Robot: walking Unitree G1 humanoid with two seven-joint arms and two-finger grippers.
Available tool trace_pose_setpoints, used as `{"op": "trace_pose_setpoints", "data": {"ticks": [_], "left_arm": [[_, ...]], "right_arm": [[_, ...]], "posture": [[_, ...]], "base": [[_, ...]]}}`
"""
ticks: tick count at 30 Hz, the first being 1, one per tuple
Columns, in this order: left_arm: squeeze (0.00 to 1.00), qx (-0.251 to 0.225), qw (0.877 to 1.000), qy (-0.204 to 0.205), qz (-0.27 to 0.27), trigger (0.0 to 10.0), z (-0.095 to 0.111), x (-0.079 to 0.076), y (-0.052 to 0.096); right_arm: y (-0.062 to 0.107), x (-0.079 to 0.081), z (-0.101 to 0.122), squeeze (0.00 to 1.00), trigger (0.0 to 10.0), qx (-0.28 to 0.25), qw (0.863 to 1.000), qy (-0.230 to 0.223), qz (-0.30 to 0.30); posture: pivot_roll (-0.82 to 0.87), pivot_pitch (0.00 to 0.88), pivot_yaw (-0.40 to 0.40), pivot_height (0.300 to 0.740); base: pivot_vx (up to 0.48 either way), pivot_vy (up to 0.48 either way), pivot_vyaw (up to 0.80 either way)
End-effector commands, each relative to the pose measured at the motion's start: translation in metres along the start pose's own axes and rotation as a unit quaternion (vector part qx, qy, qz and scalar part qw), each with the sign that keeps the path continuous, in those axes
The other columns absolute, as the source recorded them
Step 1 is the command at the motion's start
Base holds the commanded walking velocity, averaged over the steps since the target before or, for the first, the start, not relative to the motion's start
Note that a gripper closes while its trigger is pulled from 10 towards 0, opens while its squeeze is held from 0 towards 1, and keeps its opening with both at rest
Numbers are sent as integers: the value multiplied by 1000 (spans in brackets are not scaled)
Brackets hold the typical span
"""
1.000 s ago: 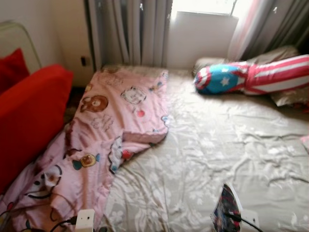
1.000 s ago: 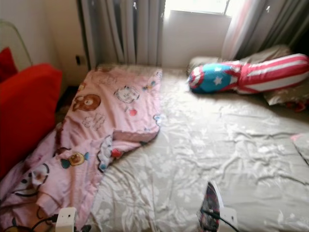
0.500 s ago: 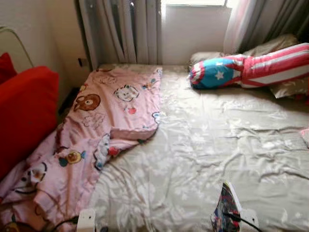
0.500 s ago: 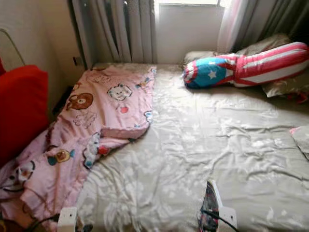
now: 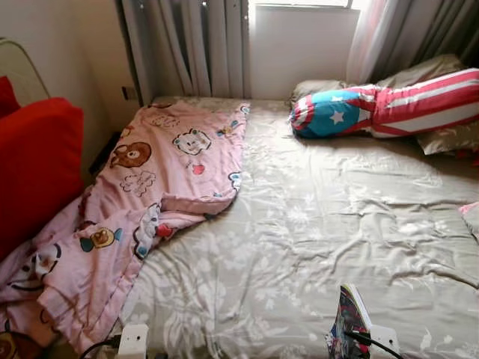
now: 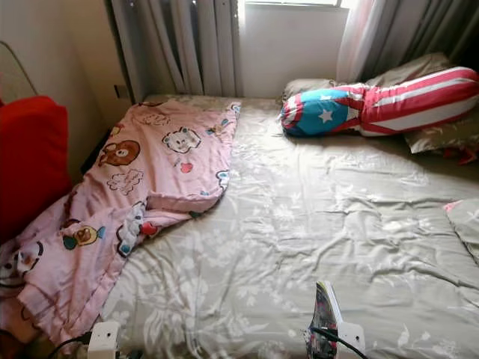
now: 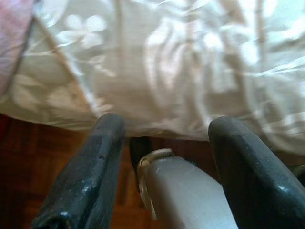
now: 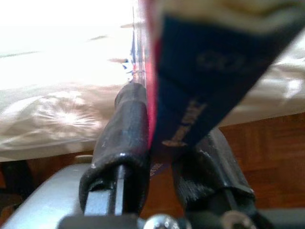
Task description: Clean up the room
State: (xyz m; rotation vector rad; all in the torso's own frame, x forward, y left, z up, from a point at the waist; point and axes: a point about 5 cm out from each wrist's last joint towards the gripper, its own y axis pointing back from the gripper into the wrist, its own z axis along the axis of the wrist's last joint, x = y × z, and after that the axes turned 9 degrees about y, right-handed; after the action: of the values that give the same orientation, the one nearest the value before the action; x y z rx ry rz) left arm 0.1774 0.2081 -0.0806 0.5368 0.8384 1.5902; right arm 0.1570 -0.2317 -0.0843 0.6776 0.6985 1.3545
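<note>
Beige floral sheet [image 5: 322, 224] covers the bed [image 5: 224, 299], wrinkled across its middle. Pink cartoon-print blanket [image 5: 150, 187] lies along the bed's left edge, folded over on itself and spilling off the near left corner beside a red cushion [image 5: 37, 164]. Star-and-stripe bolster [image 5: 382, 112] rests at the far right corner against grey pillows [image 5: 441, 134], below the curtains [image 5: 194, 45] and window.

Right hand [image 8: 159, 157]: at the bed's near edge, its black fingers [image 8: 121, 143] pinching a thin book [image 5: 350, 318] upright on its edge. The head views show the book's colourful cover; the right wrist view shows its dark blue spine with lettering too blurred to read, and wooden floor [image 8: 271, 152] under the bed.

Left hand [image 7: 164, 143]: fingers spread, holding nothing, at the bed's near left edge. Its wrist view shows sheet overhang and dark floor beneath.
</note>
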Motion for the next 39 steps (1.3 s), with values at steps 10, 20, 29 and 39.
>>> {"op": "trace_pose_setpoints", "data": {"ticks": [10, 20, 29, 39], "left_arm": [[0, 7, 1000, -8, 5, 10000, -2, 6, 1], [0, 7, 1000, -9, 3, 10000, -2, 6, 2], [0, 8, 1000, -10, 2, 10000, -2, 6, 2], [0, 7, 1000, -11, 1, 10000, -2, 6, 2]], "right_arm": [[-2, 2, 7, 0, 10000, -13, 1000, 6, 4], [-2, 2, 6, 0, 10000, -12, 1000, 7, 4], [-2, 3, 6, 0, 10000, -11, 1000, 7, 5], [-2, 2, 6, 0, 10000, -11, 1000, 6, 4]], "posture": [[-45, 0, -48, 738], [-46, 0, -49, 738], [-46, 0, -49, 738], [-49, 0, -50, 738]], "base": [[0, -313, 0], [0, -315, 0], [0, -314, 0], [0, -315, 0]]}}
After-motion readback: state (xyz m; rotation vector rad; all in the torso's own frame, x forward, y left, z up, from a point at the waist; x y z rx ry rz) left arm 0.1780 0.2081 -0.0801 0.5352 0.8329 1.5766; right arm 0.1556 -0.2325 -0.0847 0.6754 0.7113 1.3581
